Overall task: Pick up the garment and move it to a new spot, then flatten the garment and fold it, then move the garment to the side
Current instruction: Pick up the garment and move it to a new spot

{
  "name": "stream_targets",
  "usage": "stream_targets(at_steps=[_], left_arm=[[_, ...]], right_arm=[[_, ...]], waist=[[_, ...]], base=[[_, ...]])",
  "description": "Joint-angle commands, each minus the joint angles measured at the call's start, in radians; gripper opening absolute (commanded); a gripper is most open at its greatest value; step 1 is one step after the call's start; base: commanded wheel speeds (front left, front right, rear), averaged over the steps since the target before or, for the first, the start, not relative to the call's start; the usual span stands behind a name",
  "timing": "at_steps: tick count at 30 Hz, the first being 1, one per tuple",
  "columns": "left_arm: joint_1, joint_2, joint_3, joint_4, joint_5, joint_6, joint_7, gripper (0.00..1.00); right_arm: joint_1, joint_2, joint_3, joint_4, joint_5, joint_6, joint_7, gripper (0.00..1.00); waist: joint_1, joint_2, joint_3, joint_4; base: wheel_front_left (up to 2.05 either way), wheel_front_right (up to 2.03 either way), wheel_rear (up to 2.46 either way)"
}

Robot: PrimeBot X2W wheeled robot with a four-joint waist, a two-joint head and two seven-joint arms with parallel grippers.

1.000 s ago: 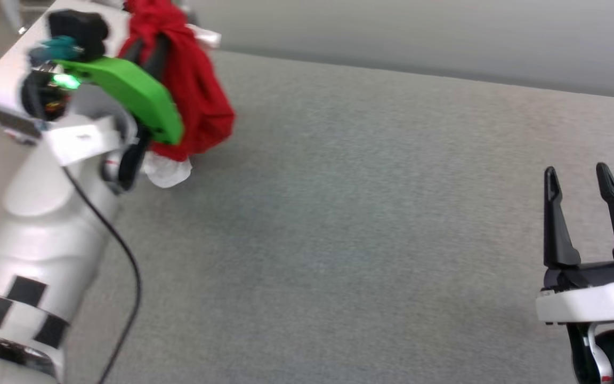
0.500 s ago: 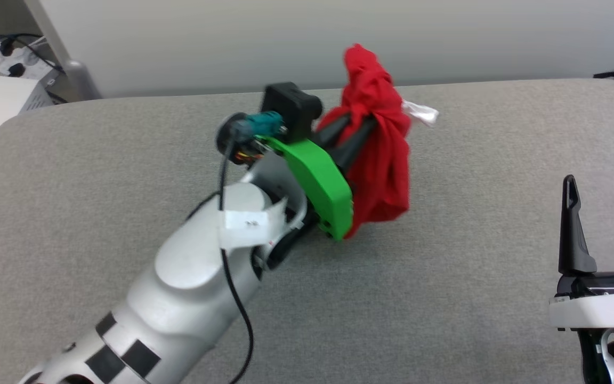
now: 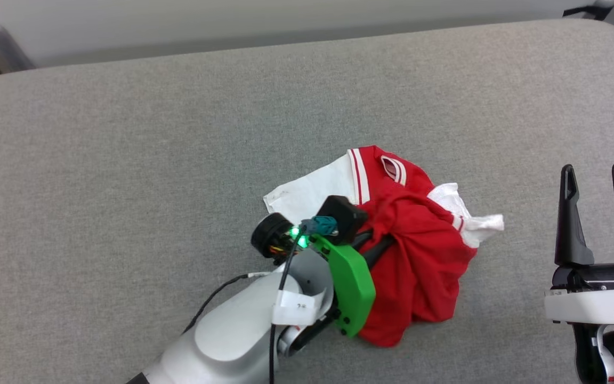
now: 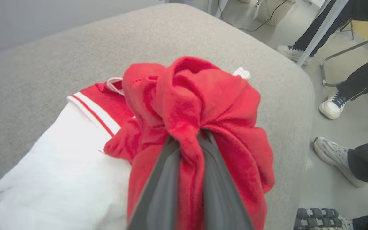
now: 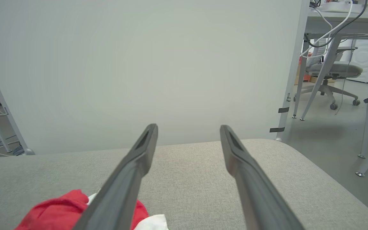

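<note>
- Two sets of jaws show in the head view. We see the left arm (image 3: pixel 232 336) rise from the bottom edge and slant up to the right, with a green bracket (image 3: pixel 352 290) and a black wrist camera (image 3: pixel 341 212) on top. The left jaws are pressed together on a fold of the garment (image 3: pixel 424 266), their tips buried in red cloth.
- The garment lies in a crumpled heap on the grey surface (image 3: pixel 126 160), right of centre, with one white sleeve (image 3: pixel 312 192) spread flat at the heap's far left.
- At the lower right the right jaws stand upright, spread and empty, to the right of the garment and apart from it.
- In the left wrist view we see the left jaws converge on a twisted red bunch of the garment (image 4: pixel 196 95) and pinch it. The white sleeve (image 4: pixel 59 179) lies on the surface (image 4: pixel 43 57) at the left. Beyond the surface's right edge are people's shoes (image 4: pixel 332 107) and dark trouser legs (image 4: pixel 364 78).
- In the right wrist view the right jaws are wide apart with nothing between them. They point roughly level toward a pale wall (image 5: pixel 139 64), above the surface (image 5: pixel 190 172). A bit of the garment (image 5: pixel 53 212) shows at the lower left.
</note>
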Motion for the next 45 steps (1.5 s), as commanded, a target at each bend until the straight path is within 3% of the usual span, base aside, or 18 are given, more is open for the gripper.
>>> stream_targets(at_steps=[1, 6, 7, 8, 9, 17, 18, 19, 26, 33, 39, 45], left_arm=[[0.021, 0.018, 0.007, 0.025, 0.005, 0.008, -0.012, 0.00], [0.047, 0.037, 0.009, 0.102, -0.001, 0.008, -0.034, 0.00], [0.053, 0.034, 0.012, 0.114, -0.005, 0.005, -0.048, 0.07], [0.057, 0.032, 0.015, 0.120, -0.006, 0.005, -0.062, 0.44], [0.063, 0.029, 0.021, 0.124, -0.007, 0.005, -0.088, 1.00], [0.136, 0.016, 0.106, 0.080, -0.020, 0.041, -0.300, 1.00], [0.148, 0.019, 0.125, 0.064, -0.019, 0.052, -0.312, 1.00], [0.195, 0.035, 0.206, -0.003, 0.007, 0.088, -0.330, 1.00], [0.328, 0.046, 0.435, -0.149, 0.116, 0.139, -0.332, 1.00], [0.447, 0.062, 0.607, -0.206, 0.201, 0.146, -0.332, 1.00], [0.516, 0.092, 0.664, -0.223, 0.231, 0.141, -0.332, 1.00], [0.568, 0.126, 0.653, -0.240, 0.245, 0.142, -0.321, 1.00]], right_arm=[[-0.019, -0.001, 0.001, 0.007, 0.015, -0.001, -0.010, 1.00], [-0.031, -0.001, 0.004, 0.023, 0.008, -0.001, -0.016, 1.00], [-0.032, -0.001, 0.003, 0.027, 0.006, -0.001, -0.015, 1.00], [-0.032, -0.001, 0.002, 0.028, 0.002, -0.001, -0.014, 1.00], [-0.032, -0.001, 0.003, 0.030, -0.003, -0.001, -0.010, 1.00], [0.009, -0.001, -0.005, 0.027, -0.037, -0.001, 0.045, 1.00], [0.017, -0.001, -0.006, 0.025, -0.040, -0.001, 0.053, 1.00], [0.040, -0.001, -0.009, 0.011, -0.046, -0.001, 0.084, 1.00], [0.072, -0.001, -0.001, 0.006, -0.050, -0.001, 0.125, 1.00], [0.108, -0.001, 0.000, 0.011, -0.048, -0.001, 0.148, 1.00], [0.139, -0.001, -0.003, 0.016, -0.048, -0.001, 0.160, 1.00], [0.177, -0.001, -0.003, 0.018, -0.041, -0.001, 0.170, 1.00]], waist=[[0.0001, -0.0001, 0.053, -0.010], [0.0001, -0.0001, 0.060, 0.016], [0.0001, -0.0001, 0.053, 0.025], [0.0001, -0.0001, 0.047, 0.032], [0.0001, -0.0001, 0.036, 0.042], [0.0001, -0.0001, -0.087, 0.137], [0.0001, -0.0001, -0.099, 0.148], [0.0001, -0.0001, -0.128, 0.186], [0.0001, -0.0001, -0.156, 0.231], [0.0001, -0.0001, -0.188, 0.257], [0.0001, -0.0001, -0.204, 0.255], [0.0001, -0.0001, -0.219, 0.240]], base=[[0.00, 0.00, 0.00], [0.00, 0.00, 0.00], [0.00, 0.00, 0.00], [0.00, 0.00, 0.00], [0.00, 0.00, 0.00], [0.00, 0.00, 0.00], [0.00, 0.00, 0.00], [0.00, 0.00, 0.00], [0.00, 0.00, 0.00], [0.00, 0.00, 0.00], [0.00, 0.00, 0.00], [0.00, 0.00, 0.00]])
